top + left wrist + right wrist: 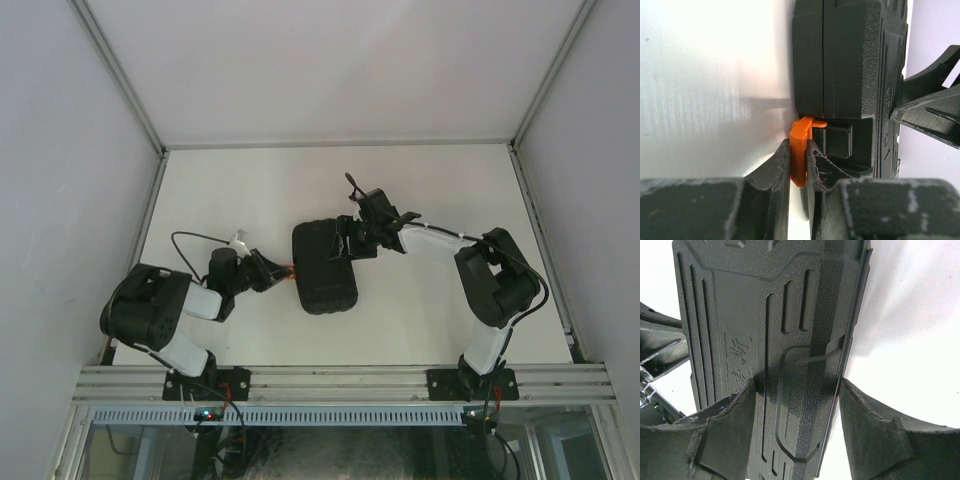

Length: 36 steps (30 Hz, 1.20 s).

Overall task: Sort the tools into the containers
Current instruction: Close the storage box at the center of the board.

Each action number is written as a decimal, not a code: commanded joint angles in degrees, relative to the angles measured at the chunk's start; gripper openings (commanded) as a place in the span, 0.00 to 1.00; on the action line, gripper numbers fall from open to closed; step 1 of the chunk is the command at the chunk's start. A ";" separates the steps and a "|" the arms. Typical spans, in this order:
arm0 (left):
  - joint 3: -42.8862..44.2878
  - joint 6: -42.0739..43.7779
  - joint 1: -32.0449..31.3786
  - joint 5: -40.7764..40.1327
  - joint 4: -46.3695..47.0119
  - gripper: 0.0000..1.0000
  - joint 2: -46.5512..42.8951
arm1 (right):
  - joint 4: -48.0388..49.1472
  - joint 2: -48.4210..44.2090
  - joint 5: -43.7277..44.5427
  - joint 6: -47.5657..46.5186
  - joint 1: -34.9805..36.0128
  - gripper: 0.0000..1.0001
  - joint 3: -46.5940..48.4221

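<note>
The black tool case [325, 268] lies closed in the middle of the white table. Its orange latch [291, 268] faces left. My left gripper [281, 270] is shut on the orange latch [801, 145], fingers [780, 165] pinching it from both sides at the case's [850, 60] side wall. My right gripper [350, 243] is closed on the case's far right part. In the right wrist view the gripper [797, 405] straddles the ribbed lid [765, 315], one finger on the lid and one finger [865, 415] beside its edge. No tools are in view.
The white table [440, 200] is bounded by grey walls and metal frame rails [340, 380] at the near edge. The right gripper's finger [935, 100] shows at the case's far side in the left wrist view.
</note>
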 commanded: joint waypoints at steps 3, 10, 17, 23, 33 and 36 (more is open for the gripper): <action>1.52 3.75 0.19 -2.62 -10.34 0.15 -8.64 | -5.56 3.17 4.70 -4.24 1.42 0.36 -0.82; 8.99 12.28 -0.17 -11.06 -35.20 0.13 -18.89 | -5.87 3.46 5.04 -4.55 1.42 0.35 -0.53; 13.42 12.58 -2.86 -11.31 -39.73 0.17 -21.46 | -6.13 3.68 4.86 -4.72 1.51 0.35 0.28; 15.84 12.00 -4.10 -11.03 -41.46 0.20 -22.11 | -6.26 3.76 4.85 -4.73 1.59 0.35 0.48; 16.73 10.42 -4.60 -9.83 -40.33 0.22 -21.41 | -6.35 4.11 4.75 -4.45 2.03 0.34 0.48; 16.59 9.89 -4.61 -9.55 -39.36 0.24 -21.24 | -6.31 4.16 4.66 -4.46 2.13 0.34 0.50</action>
